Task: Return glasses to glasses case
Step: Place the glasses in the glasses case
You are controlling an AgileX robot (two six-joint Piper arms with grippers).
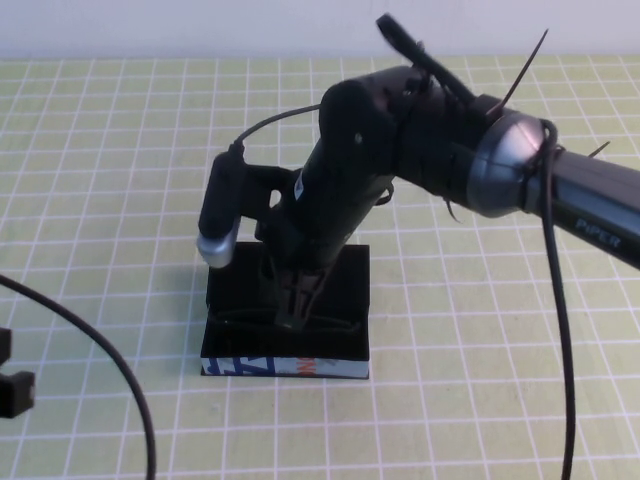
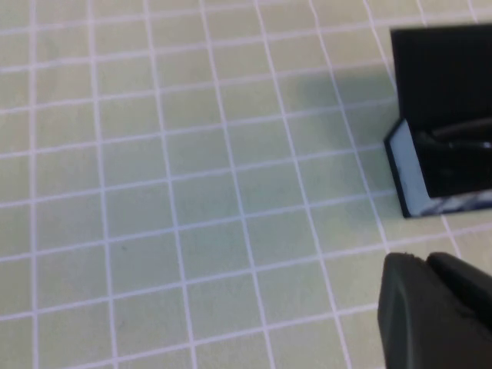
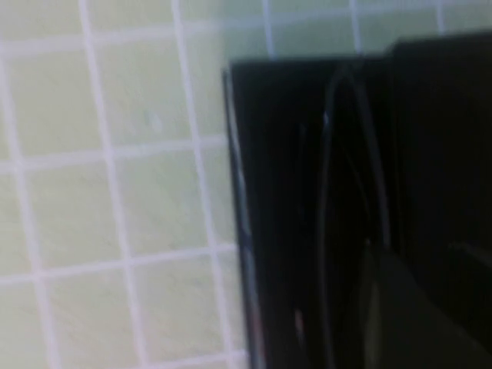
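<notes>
The glasses case (image 1: 345,345) lies open in the middle of the mat, black inside, with its printed blue, white and orange side facing me. The black glasses (image 1: 335,324) lie low inside it. My right gripper (image 1: 292,318) reaches down over the case's middle, partly open at the glasses' frame. In the right wrist view the case wall (image 3: 250,231) and a thin part of the glasses (image 3: 338,154) show, dark and blurred. My left gripper (image 2: 430,265) is shut and empty, off to the left of the case (image 2: 407,173), apart from it.
The green gridded mat (image 1: 480,320) covers the table. A black cable (image 1: 120,370) curves across the front left. The right arm (image 1: 560,195) stretches in from the right above the mat.
</notes>
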